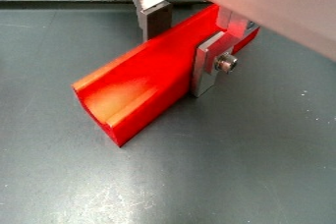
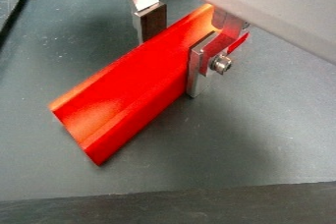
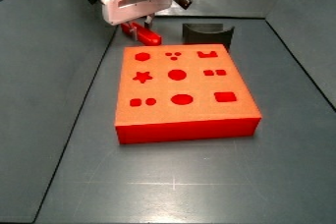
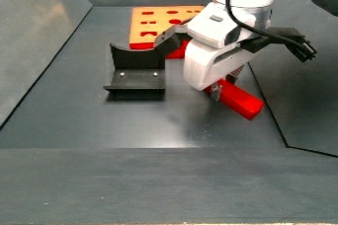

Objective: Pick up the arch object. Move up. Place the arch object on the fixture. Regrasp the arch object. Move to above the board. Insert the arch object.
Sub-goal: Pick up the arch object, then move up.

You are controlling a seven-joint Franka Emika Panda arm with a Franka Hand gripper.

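The arch object (image 1: 132, 90) is a bright red bar lying on the dark floor; it also shows in the other wrist view (image 2: 118, 100). My gripper (image 1: 180, 56) straddles its far end, with one silver finger on each long side, and the jaws look closed against it (image 2: 175, 59). In a side view the gripper (image 3: 141, 29) is low over the bar (image 3: 144, 34), just behind the board's (image 3: 184, 110) far left corner. The dark fixture (image 3: 207, 33) stands to the right of it. In another side view the bar (image 4: 240, 100) lies under the gripper (image 4: 218, 91), right of the fixture (image 4: 134, 74).
The board (image 4: 165, 17) lies behind the fixture in a side view. Grey walls close in the floor on both sides. A darker strip runs along the floor's front edge.
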